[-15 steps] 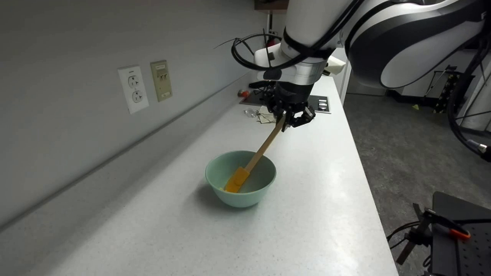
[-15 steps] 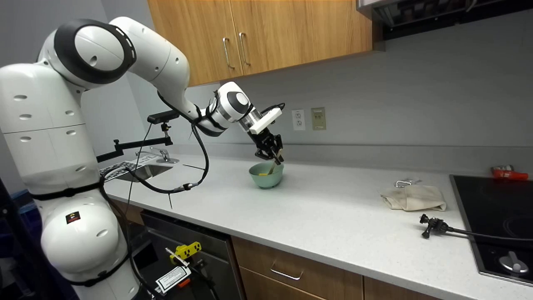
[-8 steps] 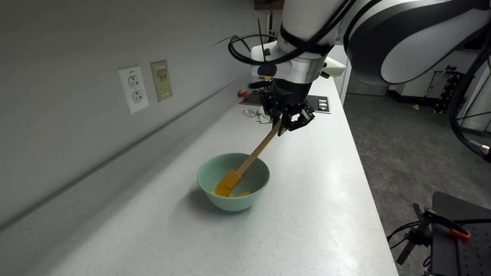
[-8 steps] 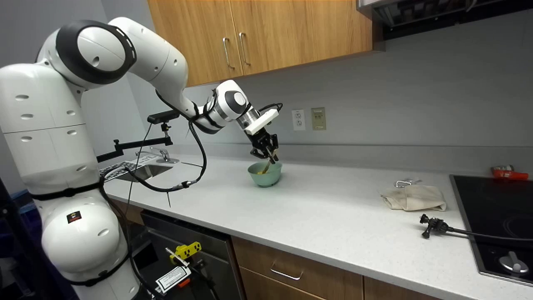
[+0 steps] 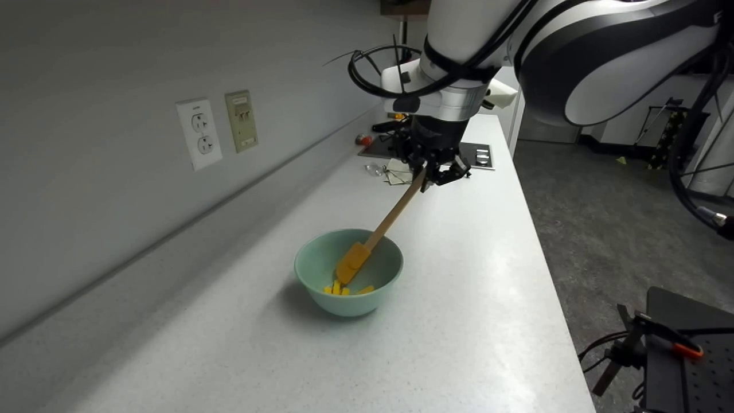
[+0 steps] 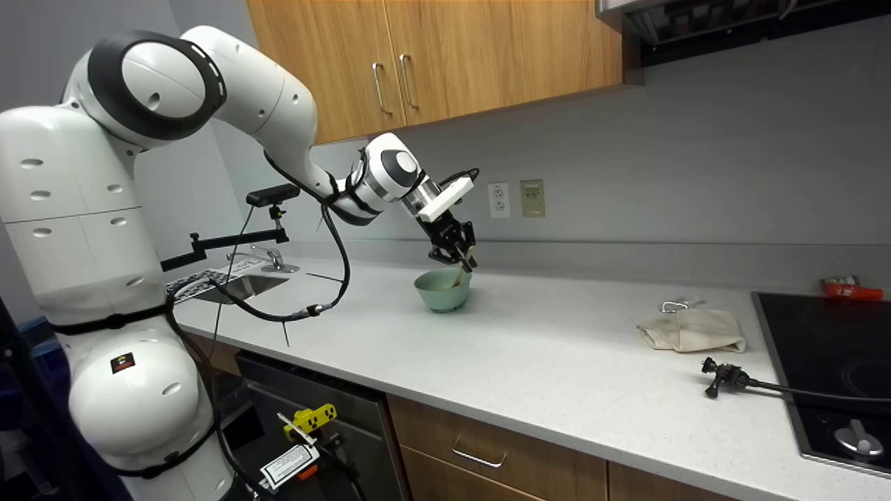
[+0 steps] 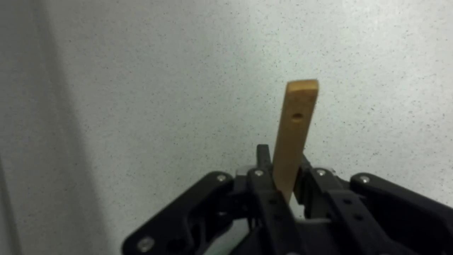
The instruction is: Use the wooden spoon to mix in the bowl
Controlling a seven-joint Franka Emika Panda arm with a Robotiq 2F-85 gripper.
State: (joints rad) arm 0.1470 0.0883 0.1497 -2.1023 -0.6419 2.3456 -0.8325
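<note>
The wooden spoon (image 5: 397, 213) has a flat tan handle and a wide yellow-orange head, which is in the bowl. The pale mint-green bowl (image 5: 351, 306) stands upright on the counter, with several yellow pieces (image 5: 337, 288) at its bottom. I cannot tell if the head touches them. The bowl also shows in an exterior view (image 6: 443, 299). My gripper (image 7: 285, 156) is shut on the handle near its top end, which sticks out past the fingers in the wrist view. The spoon slants from the gripper down into the bowl. In both exterior views the gripper is above and beside the bowl.
The bowl stands on a white counter (image 5: 275, 367) along a grey wall with outlets (image 5: 199, 133). A folded cloth (image 6: 692, 330), a black clamp mount (image 6: 727, 376) and a cooktop (image 6: 835, 348) are farther along. A sink (image 6: 243, 285) is near the arm's base.
The bowl first slid a little, toward the sink side, then stayed. The spoon head went down toward the bowl's near side, then came back up, and more yellow pieces now show.
</note>
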